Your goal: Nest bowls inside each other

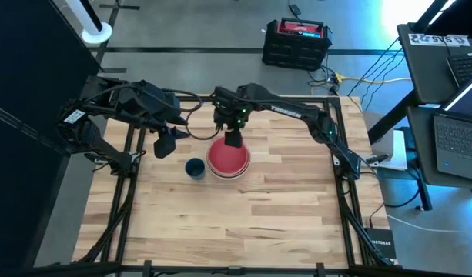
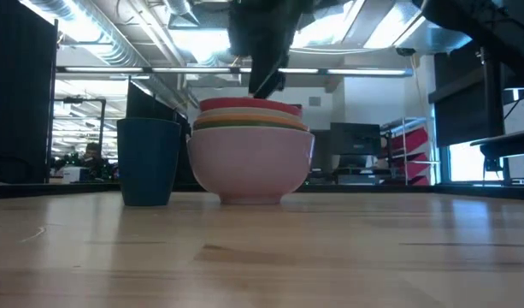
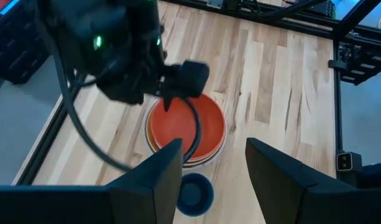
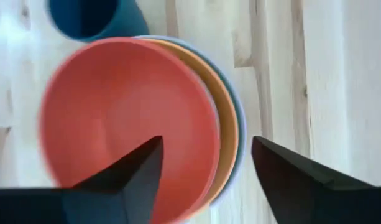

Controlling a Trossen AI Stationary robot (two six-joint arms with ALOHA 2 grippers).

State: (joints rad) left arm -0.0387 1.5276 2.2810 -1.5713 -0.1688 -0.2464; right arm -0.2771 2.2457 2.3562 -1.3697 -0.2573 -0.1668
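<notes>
The bowls (image 1: 229, 159) stand as one nested stack near the middle of the far half of the pale, planked wooden table (image 1: 243, 223). They are round, smooth, plain plastic with a matte sheen. In the low view the outermost bowl (image 2: 250, 162) is pink, with a curved wall narrowing to a small foot; above its rim show thin bands of green (image 2: 250, 125), orange (image 2: 250, 115) and red (image 2: 250, 105) rims. The stack sits upright, mouths facing straight up, its axis vertical; being round, it has no long axis across the table. From the right wrist view the red bowl (image 4: 125, 127) sits on top, slightly off-centre, so crescents of the orange rim (image 4: 224, 124) and a pale rim (image 4: 240, 127) show on one side.

Just beside the stack, on the robot's left side, stands a small dark blue cup (image 2: 148, 160), cylindrical, upright, close to the bowls but not clearly touching.

The right gripper (image 4: 206, 171) hangs directly over the stack, its dark fingers spread apart and released, holding nothing. The left gripper (image 3: 212, 171) waits off to the left of the cup, raised, fingers also parted and empty.
</notes>
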